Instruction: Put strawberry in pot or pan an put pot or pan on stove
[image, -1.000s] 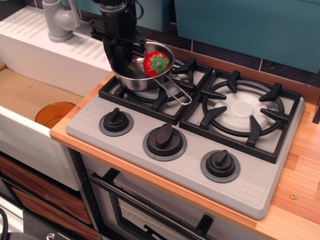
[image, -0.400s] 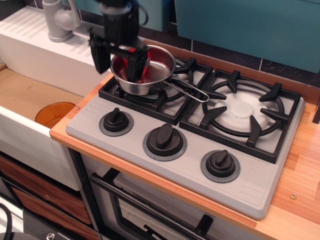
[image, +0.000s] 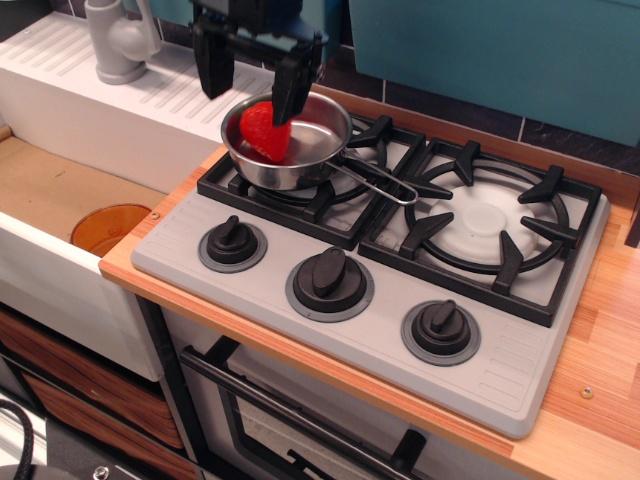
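I see one strawberry (image: 264, 130) lying inside the one pan (image: 318, 150), toward its left side, red flesh facing me; I can't make out its green cap from here. The pan sits on the grate of the left burner (image: 300, 190), and its single thin wire handle (image: 378, 182) runs out to the right and forward, ending over the strip between the two burners.

My claw (image: 252, 80) hangs just above the pan's back-left rim with its two black fingers (image: 291, 88) spread wide apart. The right finger's tip dips down in front of the strawberry; I can't tell whether it touches the berry. The left finger is outside the pan's rim. Nothing is held between them.

The stove (image: 370, 330) is a grey cooktop with two burners, each under a black grate. The right burner (image: 487, 222) shows its white disc and carries nothing. Along the front edge I count three black knobs (image: 329, 276), spaced left to right in a row.

The stove rests on a wooden counter (image: 600, 350). To the left, lower down, there is a sink (image: 60, 190) with one orange round disc (image: 108, 228) lying in it. Behind the sink stands one grey tap (image: 118, 40) on a white ribbed drainboard (image: 120, 90).
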